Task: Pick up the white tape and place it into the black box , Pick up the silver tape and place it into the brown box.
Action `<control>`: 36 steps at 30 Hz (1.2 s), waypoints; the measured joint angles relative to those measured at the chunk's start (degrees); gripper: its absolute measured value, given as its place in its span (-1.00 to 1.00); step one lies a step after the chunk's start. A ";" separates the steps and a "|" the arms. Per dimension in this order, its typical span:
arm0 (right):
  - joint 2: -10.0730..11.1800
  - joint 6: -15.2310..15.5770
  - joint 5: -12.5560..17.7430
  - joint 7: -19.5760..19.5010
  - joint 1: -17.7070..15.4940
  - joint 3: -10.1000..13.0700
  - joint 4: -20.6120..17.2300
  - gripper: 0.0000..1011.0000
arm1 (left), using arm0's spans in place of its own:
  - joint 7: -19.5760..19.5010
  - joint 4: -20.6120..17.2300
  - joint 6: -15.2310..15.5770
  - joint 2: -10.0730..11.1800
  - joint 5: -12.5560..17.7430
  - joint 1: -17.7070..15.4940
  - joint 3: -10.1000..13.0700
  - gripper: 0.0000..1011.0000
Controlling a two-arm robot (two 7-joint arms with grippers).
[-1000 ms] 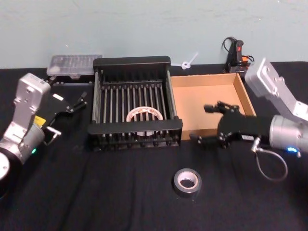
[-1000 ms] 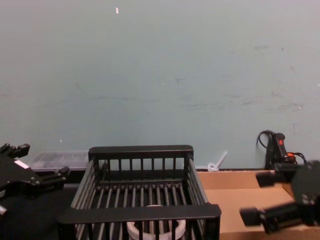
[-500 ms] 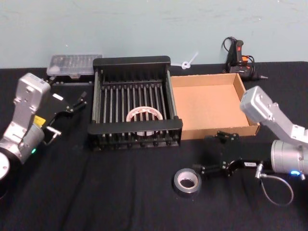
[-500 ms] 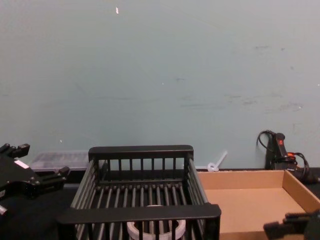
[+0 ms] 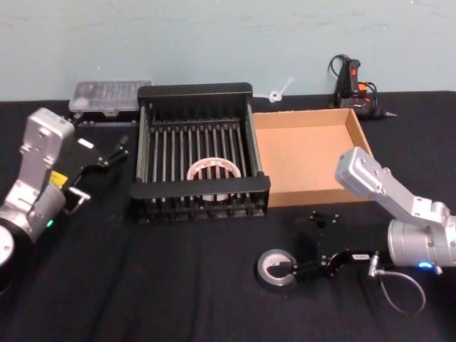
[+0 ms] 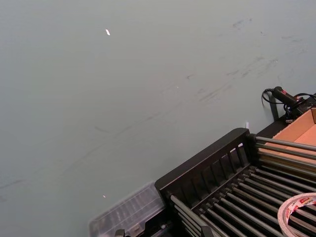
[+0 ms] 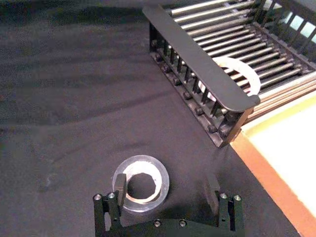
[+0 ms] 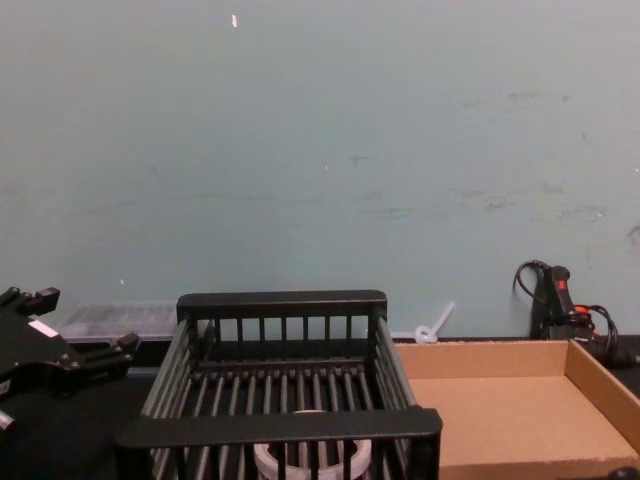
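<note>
Hovering right gripper point(image 7: 167, 191), jaws parted, one over glossy silver tape point(image 7: 141, 182), slatted black box point(image 5: 199, 149)

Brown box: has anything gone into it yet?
Empty. The brown box shows only bare cardboard floor; the silver tape lies flat on the table in front of it, with the open right gripper at it.

2 tapes: white tape point(image 5: 213, 169), silver tape point(image 5: 276, 268); 2 boxes: black box point(image 5: 196, 94), brown box point(image 5: 363, 146); maybe more.

Scuffed pale teal wall point(image 8: 320, 150) behind black-clothed table point(image 5: 178, 285).
</note>
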 joint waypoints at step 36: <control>-5.28 1.47 -3.01 -0.09 3.35 -2.83 6.81 0.98 | 0.00 0.00 0.00 0.00 0.00 0.00 0.00 0.98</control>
